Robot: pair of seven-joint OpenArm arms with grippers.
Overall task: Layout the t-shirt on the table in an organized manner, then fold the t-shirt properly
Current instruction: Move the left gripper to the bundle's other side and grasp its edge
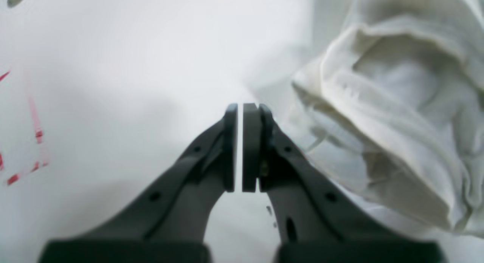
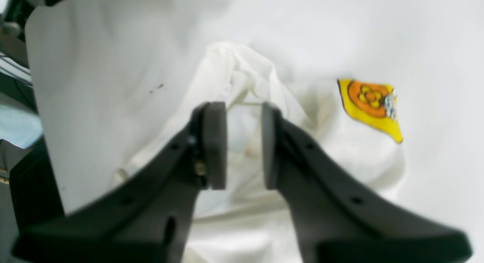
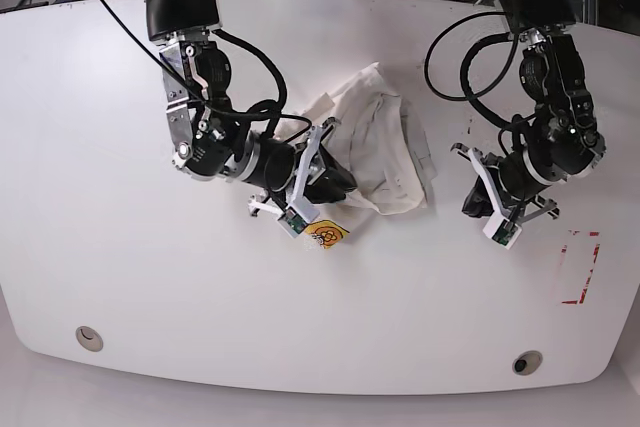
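The white t-shirt [image 3: 385,152] lies crumpled mid-table [image 3: 120,277], its yellow patch [image 2: 368,106] showing. The right gripper [image 2: 244,146] sits over the cloth, pads narrowly apart (fabric between them, grip unclear). The left gripper [image 1: 240,147] hangs pinched shut, empty, beside the shirt, near red tape marks [image 1: 22,168].

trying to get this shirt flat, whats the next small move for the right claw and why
Probably finish closing the right claw on the raised fold of the t-shirt between its pads, then lift gently. The shirt lies bunched in a heap on the table, and the jaws straddle that fold with a gap left. The left claw is shut beside the cloth, holding nothing.
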